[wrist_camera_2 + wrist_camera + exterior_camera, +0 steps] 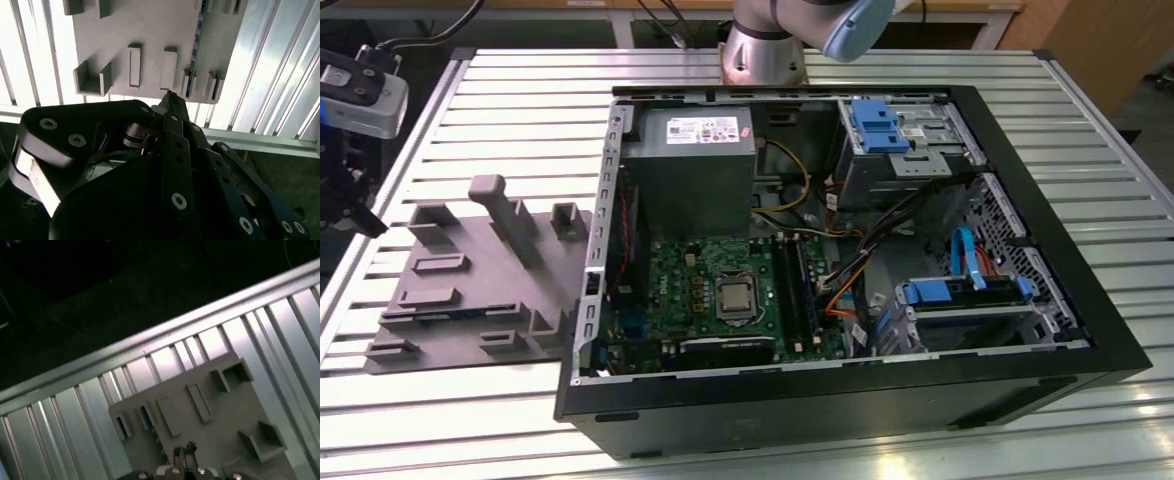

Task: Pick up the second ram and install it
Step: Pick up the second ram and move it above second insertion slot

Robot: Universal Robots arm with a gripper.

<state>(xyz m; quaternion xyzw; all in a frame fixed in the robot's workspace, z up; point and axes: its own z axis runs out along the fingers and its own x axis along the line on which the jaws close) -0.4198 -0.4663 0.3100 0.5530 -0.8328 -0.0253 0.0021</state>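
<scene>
Grey plastic: one fixture block (135, 30) on the slatted table (280, 75), with the second ram (196, 45), a single stick, standing on edge in its slot. One gripper (170, 97), tips pressed together and empty, hangs near the ram's end

I read no text, number or sign; the white label (703, 128) on the power supply (687, 185) carries print too small to resolve.

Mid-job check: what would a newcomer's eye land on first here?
The open computer case with its green motherboard dominates the slatted table. On the exterior view's left lies the grey fixture block; in the second wrist view the gripper points toward it and the second ram standing on edge in a slot.
</scene>
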